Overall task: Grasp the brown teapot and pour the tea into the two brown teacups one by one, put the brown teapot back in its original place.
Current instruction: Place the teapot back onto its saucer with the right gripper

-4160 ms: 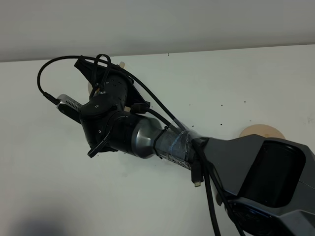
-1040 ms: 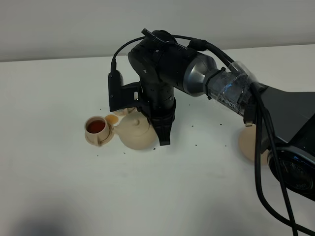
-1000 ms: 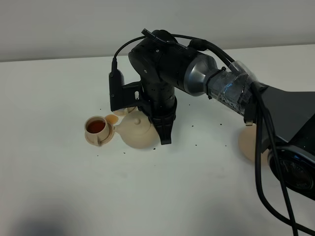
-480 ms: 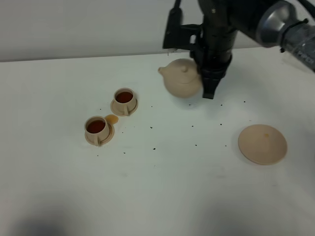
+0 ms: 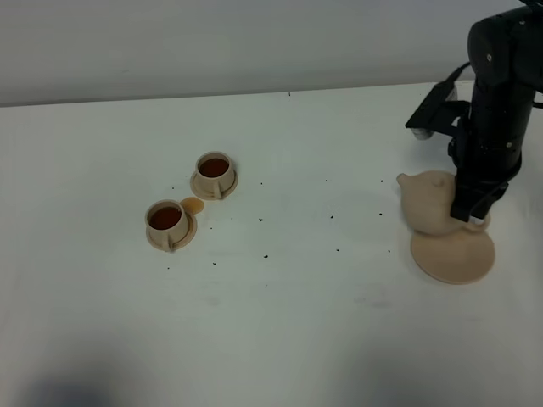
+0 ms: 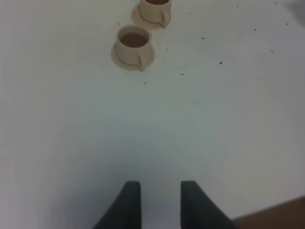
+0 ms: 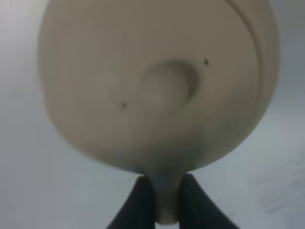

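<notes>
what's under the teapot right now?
The brown teapot hangs in the right gripper, jaws shut on its handle, above the far edge of the round plate. Whether its base touches the plate can't be told; the plate's rim beneath it is covered.

You have a white surface running back to a pale wall along its far edge. Small dark specks lie scattered across its middle, and you can see one amber spill, a small wet patch. In the left wrist view a brown strip shows past the surface's edge.
</notes>
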Robot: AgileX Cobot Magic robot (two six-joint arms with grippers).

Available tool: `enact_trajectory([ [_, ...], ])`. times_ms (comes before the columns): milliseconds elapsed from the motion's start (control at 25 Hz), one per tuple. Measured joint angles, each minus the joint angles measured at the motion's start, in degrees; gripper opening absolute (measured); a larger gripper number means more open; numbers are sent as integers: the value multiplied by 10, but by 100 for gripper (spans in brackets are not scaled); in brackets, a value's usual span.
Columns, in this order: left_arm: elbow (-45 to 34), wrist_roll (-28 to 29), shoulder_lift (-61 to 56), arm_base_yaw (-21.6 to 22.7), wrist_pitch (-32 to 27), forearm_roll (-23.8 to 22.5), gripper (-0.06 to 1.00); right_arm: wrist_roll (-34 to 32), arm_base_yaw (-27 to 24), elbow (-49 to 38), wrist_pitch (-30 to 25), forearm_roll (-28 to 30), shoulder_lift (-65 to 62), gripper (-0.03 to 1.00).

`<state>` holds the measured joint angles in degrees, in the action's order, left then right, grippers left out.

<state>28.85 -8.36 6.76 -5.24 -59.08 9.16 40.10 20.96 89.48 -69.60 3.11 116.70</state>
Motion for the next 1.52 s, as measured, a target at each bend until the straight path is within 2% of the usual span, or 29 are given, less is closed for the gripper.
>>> enact_trajectory([
  [80, 0, 0, 0, 0, 0, 0, 23, -4, -1, -47, 33, -5, -18, 11],
  [280, 0, 0, 0, 0, 0, 0, 23, -38, -1, -159, 159, -1, -68, 11],
  [360, 0, 0, 0, 0, 0, 0, 23, -57, -1, -182, 182, 9, -79, 11],
  [560, 0, 0, 0, 0, 0, 0, 23, -84, -1, -193, 183, 25, -85, 11],
  [920, 0, 0, 0, 0, 0, 0, 23, -104, -1, -193, 137, 28, -86, 11],
  [1280, 0, 0, 0, 0, 0, 0, 23, -104, -3, -193, 137, 26, -86, 11],
  [1520, 0, 0, 0, 0, 0, 0, 23, -99, -5, -213, 159, 22, -82, 11],
])
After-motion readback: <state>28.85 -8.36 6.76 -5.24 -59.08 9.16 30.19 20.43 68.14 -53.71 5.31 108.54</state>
